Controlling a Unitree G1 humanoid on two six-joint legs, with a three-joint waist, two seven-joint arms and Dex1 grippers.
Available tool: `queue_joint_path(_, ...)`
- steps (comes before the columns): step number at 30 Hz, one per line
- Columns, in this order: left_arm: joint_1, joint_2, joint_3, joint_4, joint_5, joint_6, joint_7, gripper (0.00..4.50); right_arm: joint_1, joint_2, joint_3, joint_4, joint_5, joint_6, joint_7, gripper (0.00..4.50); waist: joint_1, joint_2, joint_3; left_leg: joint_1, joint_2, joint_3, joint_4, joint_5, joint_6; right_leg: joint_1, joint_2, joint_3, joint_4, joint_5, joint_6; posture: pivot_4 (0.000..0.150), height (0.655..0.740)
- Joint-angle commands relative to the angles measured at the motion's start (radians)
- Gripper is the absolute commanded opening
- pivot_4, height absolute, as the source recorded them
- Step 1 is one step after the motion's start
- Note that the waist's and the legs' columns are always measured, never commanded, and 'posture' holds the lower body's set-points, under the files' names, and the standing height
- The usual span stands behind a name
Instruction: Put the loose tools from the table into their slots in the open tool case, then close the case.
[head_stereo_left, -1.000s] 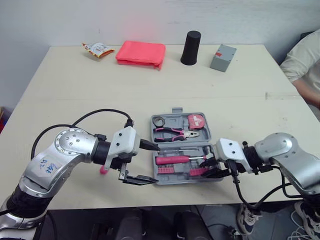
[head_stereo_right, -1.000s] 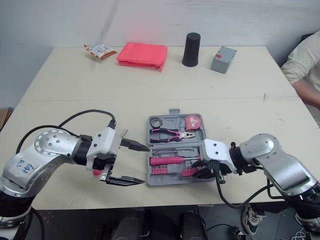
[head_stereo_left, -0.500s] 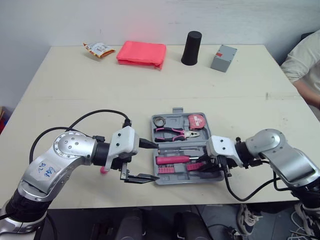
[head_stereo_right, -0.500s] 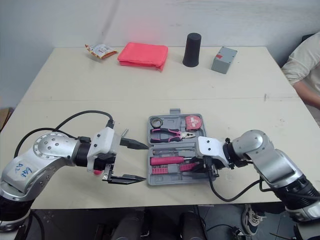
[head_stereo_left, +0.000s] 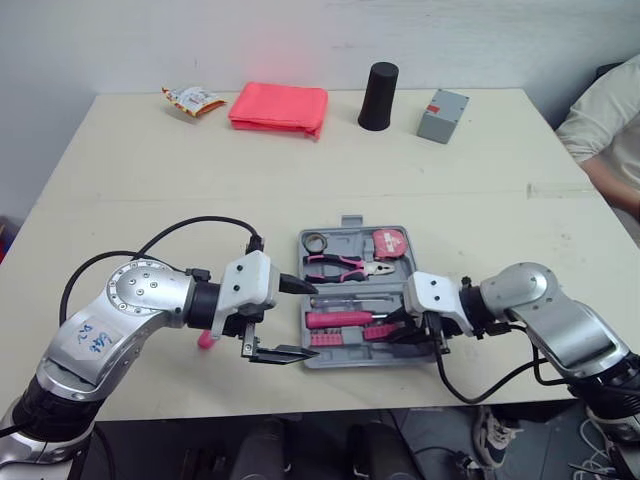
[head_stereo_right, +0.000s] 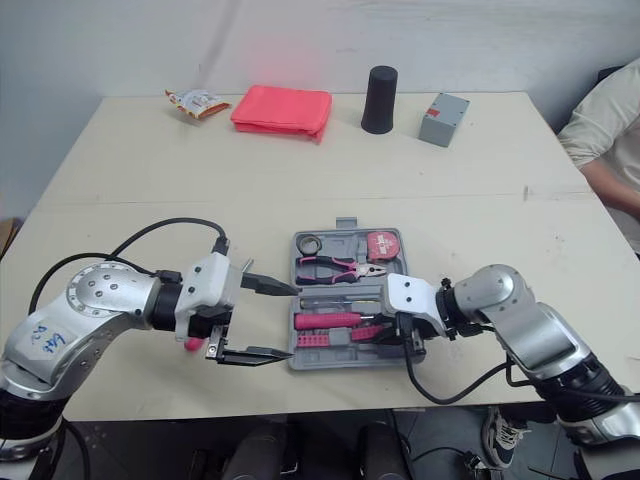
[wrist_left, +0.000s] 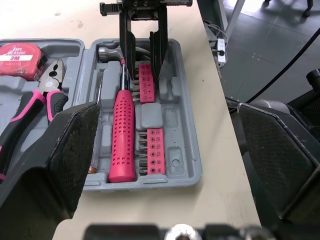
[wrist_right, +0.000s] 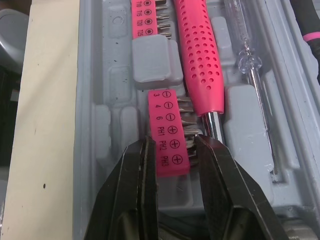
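While right gripper (wrist_right: 172, 146) jaws clamp the bit holder (wrist_right: 167, 122), seating appears underway.
Left gripper (head_stereo_left: 305, 321) jaws open; next, press home, release.

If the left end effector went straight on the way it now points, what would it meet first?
Probably the end wall of the tool case, which the open left end effector faces, with the pink hammer handle just behind it. Its height over the wall is unclear.
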Motion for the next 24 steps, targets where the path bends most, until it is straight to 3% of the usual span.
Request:
queue_joint_path(1,-0.012,0.0,0.0,0.003,0.009,-0.026,-0.016,4.5,0.013,-0.001,0.001,-0.038,-0.001,-0.005,0.008,0.75,0.0,0.0,0.0,0.0,0.0,0.0,0.0,0.0,0.0,0.0,0.0,0.0,0.0,0.0,0.0,0.15,0.7361)
queue_joint_path(24,0.024,-0.007,0.004,-0.015,0.024,-0.045,-0.003,4.5,0.002,-0.018,0.0,-0.091,0.007,0.096,0.013,0.75,0.002,0.0,0.0,0.0,0.0,0.0,0.0,0.0,0.0,0.0,0.0,0.0,0.0,0.0,0.0,0.15,0.7361)
